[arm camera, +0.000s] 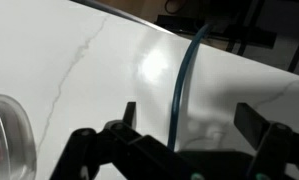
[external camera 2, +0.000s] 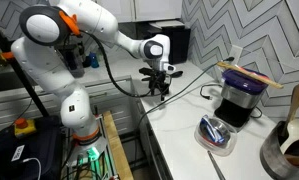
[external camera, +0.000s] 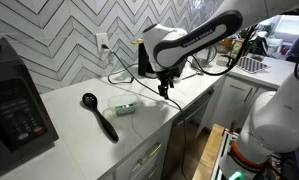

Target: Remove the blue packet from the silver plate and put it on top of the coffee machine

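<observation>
The claw [external camera: 165, 90] is hanging fingers-down over the white bench [external camera: 79, 135], close to its edge and touching nothing in both exterior views. In the wrist view its fingers [arm camera: 117, 138] are standing wide apart, with only bench top and a thin dark cord [arm camera: 181, 95] showing between them, so the claw is open and gripping nothing. The packet [external camera 2: 215, 133] is lying in the plate [external camera 2: 205, 142], as far as the small, blurred patch of blue lets me tell. The plate is sitting on the bench just near and left of the coffee machine [external camera 2: 237, 104] in an exterior view. In that view the claw is hovering well apart from the plate, off to its left and farther back. The coffee machine is standing upright to the right of both. A brownish stick [external camera 2: 251, 74] is lying across the machine's top, and a dark pot [external camera 2: 287, 152] is sitting at the far right. In an exterior view a black ladle [external camera: 99, 115] is lying on the bench to the left of the claw, with a clear container [external camera: 124, 107] resting between the ladle and the claw. That container is apart from both. A large black appliance [external camera: 14, 110] is standing at the far left end of the bench. In the wrist view a rounded clear container is showing at the lower left corner, beside the left finger and not touching it.
</observation>
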You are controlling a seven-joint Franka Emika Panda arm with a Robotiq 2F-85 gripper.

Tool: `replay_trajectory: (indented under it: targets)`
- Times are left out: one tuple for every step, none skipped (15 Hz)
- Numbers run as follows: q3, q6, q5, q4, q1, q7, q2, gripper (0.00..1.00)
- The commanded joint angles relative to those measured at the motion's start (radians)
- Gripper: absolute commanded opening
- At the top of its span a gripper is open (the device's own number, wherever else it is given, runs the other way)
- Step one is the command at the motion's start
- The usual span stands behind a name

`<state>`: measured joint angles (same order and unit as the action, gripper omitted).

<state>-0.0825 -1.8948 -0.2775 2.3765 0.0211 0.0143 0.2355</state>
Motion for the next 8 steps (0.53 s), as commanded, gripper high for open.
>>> replay_trajectory:
  targets:
    - [0.016,0.002,-0.003,-0.001,-0.017,-0.003,-0.001,1.00]
    - [0.016,0.002,-0.003,-0.001,-0.017,-0.003,-0.001,1.00]
    - [0.016,0.002,-0.003,-0.001,-0.017,-0.003,-0.001,1.00]
    - [0.016,0.002,-0.003,-0.001,-0.017,-0.003,-0.001,1.00]
    - [0.020,-0.013,-0.003,-0.015,-0.003,-0.069,0.003,1.00]
    - [0.033,-0.023,0.017,-0.027,0.008,-0.105,0.016,1.00]
    - [0.048,-0.018,0.032,-0.044,0.015,-0.114,0.027,1.00]
    - [0.069,-0.008,0.036,-0.061,0.029,-0.120,0.041,1.00]
